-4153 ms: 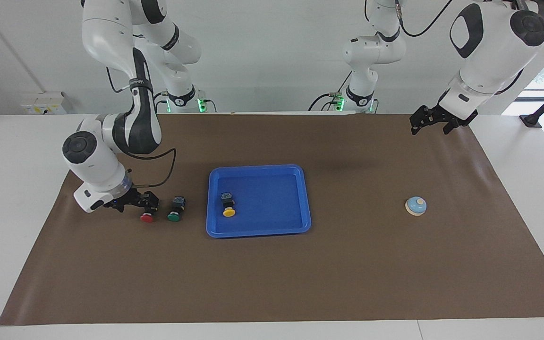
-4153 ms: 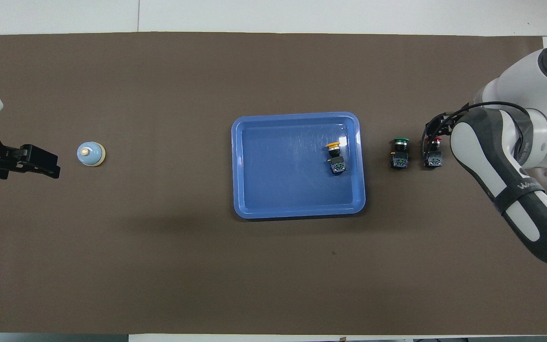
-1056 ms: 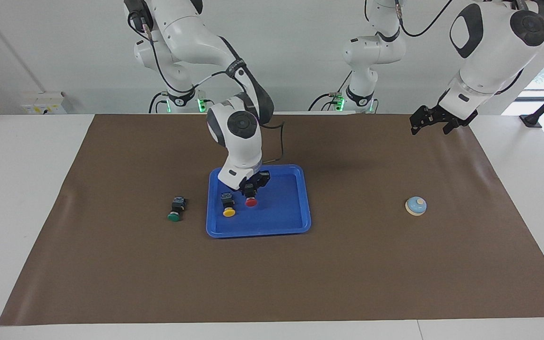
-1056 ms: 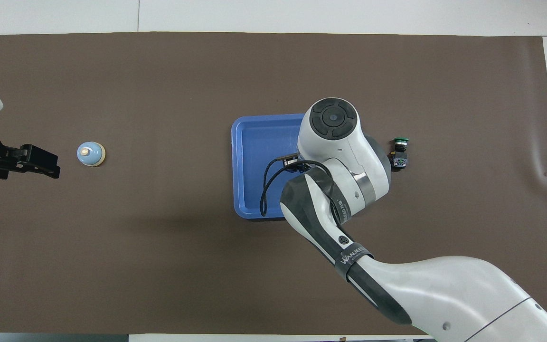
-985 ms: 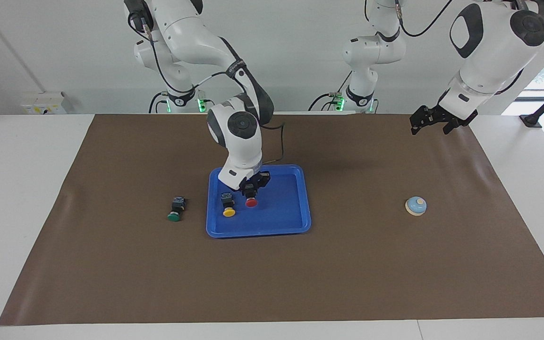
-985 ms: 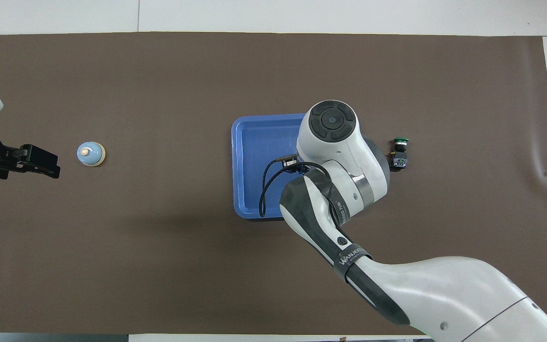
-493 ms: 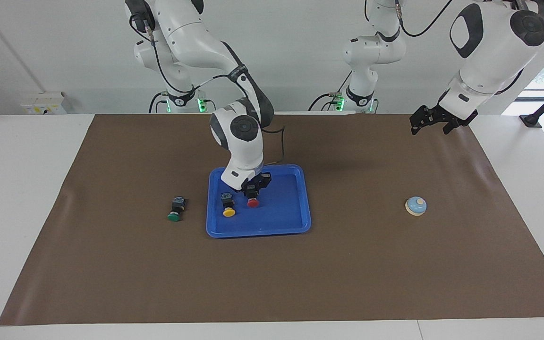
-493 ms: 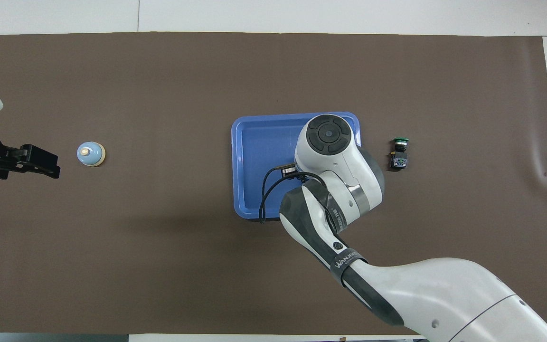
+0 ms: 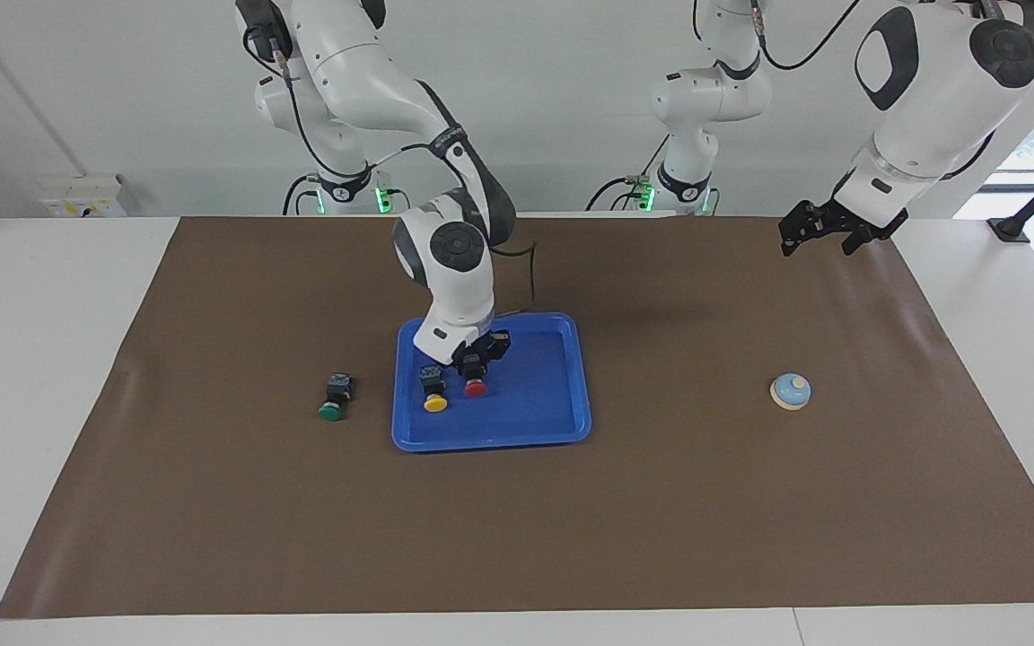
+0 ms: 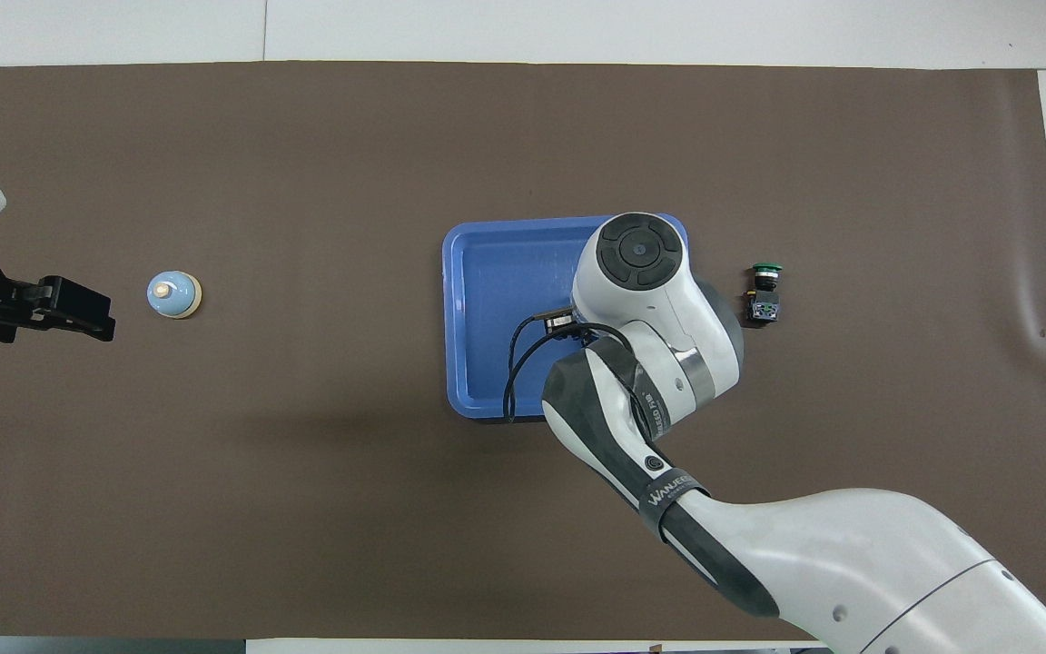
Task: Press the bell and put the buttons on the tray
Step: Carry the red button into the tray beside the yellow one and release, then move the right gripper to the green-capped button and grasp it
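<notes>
The right gripper (image 9: 478,357) is low in the blue tray (image 9: 553,395) at the red button (image 9: 475,387); I cannot tell whether its jaws pinch it. The yellow button (image 9: 433,401) lies beside the red one in the tray. The green button (image 9: 331,410) lies on the brown mat (image 9: 517,529) toward the right arm's end, the bell (image 9: 790,392) toward the left arm's. The left gripper (image 9: 818,231) waits over the mat's edge, jaws spread.

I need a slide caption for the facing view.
Right gripper at red button beside yellow button in tray.
</notes>
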